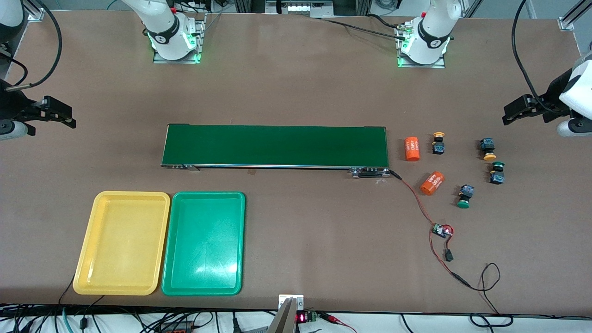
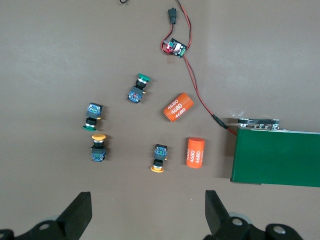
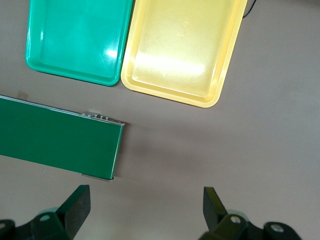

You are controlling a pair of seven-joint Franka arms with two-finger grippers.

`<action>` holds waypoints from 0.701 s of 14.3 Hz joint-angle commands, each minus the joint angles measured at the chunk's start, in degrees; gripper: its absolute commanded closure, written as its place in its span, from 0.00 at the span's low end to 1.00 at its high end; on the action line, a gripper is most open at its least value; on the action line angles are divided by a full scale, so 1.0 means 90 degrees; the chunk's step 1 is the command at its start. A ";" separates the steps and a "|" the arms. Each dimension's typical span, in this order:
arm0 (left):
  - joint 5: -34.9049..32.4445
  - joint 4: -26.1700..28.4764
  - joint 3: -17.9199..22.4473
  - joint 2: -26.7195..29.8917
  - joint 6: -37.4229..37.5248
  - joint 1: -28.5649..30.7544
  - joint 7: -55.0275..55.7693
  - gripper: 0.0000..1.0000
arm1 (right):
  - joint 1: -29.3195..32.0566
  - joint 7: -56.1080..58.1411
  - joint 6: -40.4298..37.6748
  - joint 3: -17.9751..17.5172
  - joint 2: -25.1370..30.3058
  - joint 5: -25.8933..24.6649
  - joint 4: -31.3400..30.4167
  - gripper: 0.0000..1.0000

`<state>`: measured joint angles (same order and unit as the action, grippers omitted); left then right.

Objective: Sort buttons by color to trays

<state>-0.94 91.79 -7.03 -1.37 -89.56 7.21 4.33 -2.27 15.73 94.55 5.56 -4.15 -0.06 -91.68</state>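
Nothing sorted yet: yellow tray [image 1: 122,243] and green tray [image 1: 203,243] both bare, touching side by side toward the right arm's end of the surface [image 1: 296,92], nearer the front camera than the conveyor belt [image 1: 275,146].

All four buttons loose at the left arm's end, past the belt's end: yellow button [image 1: 438,143] just beside an orange cylinder [image 1: 411,148], second yellow button [image 1: 487,149] toward the surface's edge, green button [image 1: 497,172] close to that one, second green button [image 1: 464,196] nearest the camera, near the other orange cylinder [image 1: 432,183].

Left gripper [image 2: 147,212] spread wide, hanging over bare surface beside the buttons, holding nothing. Right gripper [image 3: 145,210] likewise spread wide and bare, over the surface by the belt's other end.

Risks from here, as a judgement:
- Tipped, rounded caps likely to slip or roll from a pinch on the cap instead of the boxy body.
- Neighbouring yellow and green pair close enough for a finger to knock the wrong one.
- Orange cylinders easily nudged, or mistaken for buttons.
- Red wire [image 1: 416,199] and small circuit board [image 1: 441,230] near the nearest green button; possible snag.
- Long carry to the trays; a drop on the way or onto the belt possible.
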 commanded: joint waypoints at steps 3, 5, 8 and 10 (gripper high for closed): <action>0.0026 -0.0033 0.0049 -0.0315 0.0273 0.0097 0.0114 0.00 | -0.0012 -0.0068 -0.0047 -0.0012 -0.0018 0.0036 0.0089 0.00; 0.0026 -0.0072 0.0049 -0.0578 0.0263 0.0087 0.0105 0.00 | -0.0002 -0.0068 -0.0057 -0.0012 -0.0018 0.0036 0.0089 0.00; 0.0045 -0.0081 0.0029 -0.1076 0.0205 0.0058 0.0066 0.00 | -0.0002 -0.0068 -0.0037 -0.0012 -0.0018 0.0046 0.0089 0.00; 0.0026 -0.0159 0.0039 -0.1564 0.0078 0.0068 0.0066 0.00 | -0.0002 -0.0068 -0.0047 -0.0012 -0.0018 0.0046 0.0089 0.00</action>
<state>-0.94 92.11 -6.70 -11.21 -88.16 7.93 4.68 -2.32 15.73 94.55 5.54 -4.15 -0.06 -91.67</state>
